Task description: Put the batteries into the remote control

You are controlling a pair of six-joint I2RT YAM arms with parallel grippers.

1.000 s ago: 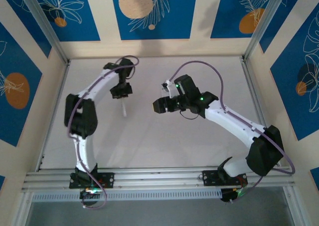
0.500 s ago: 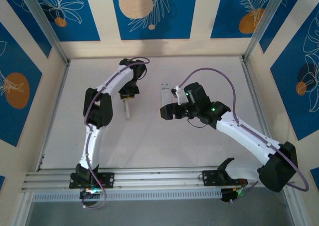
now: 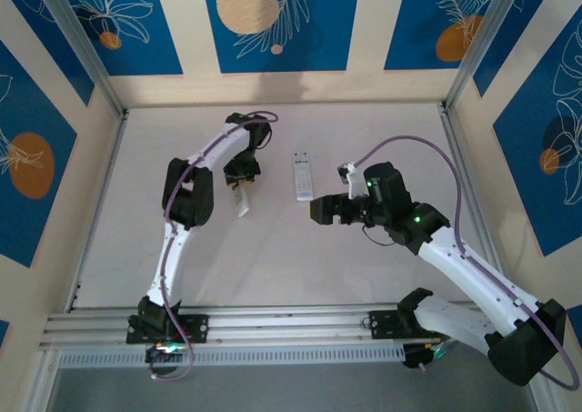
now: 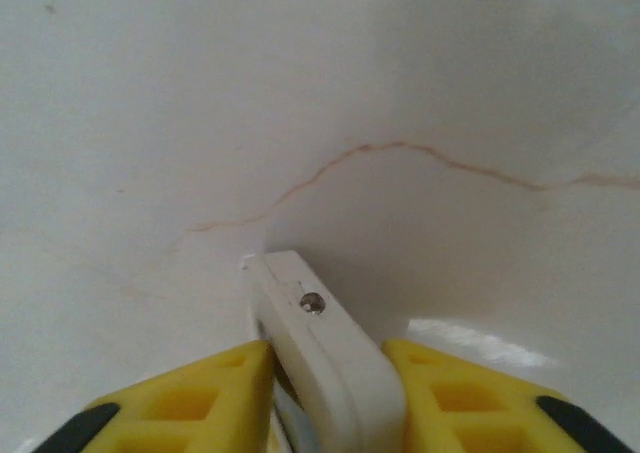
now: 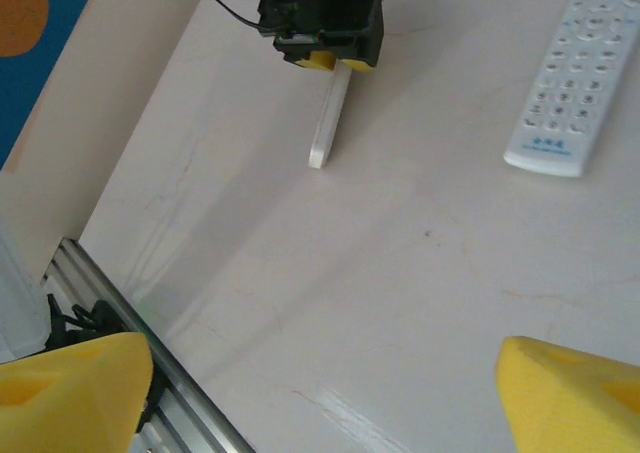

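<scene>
Flanking the slim white remote (image 4: 330, 358) — left jaws, grip unclear; right jaws spread wide.

My left gripper (image 4: 326, 351) shows yellow fingers (image 4: 190, 408) either side of a plain white strip (image 4: 305, 318). Beyond them the table (image 4: 300, 93) is white with a thin brown vein. Ahead of my right gripper (image 5: 320, 393), also yellow-fingered, the remote (image 5: 575, 83) is white with red, green and yellow buttons.

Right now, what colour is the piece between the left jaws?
The piece is plain white, with one small silvery screw; best in the left wrist view.
</scene>
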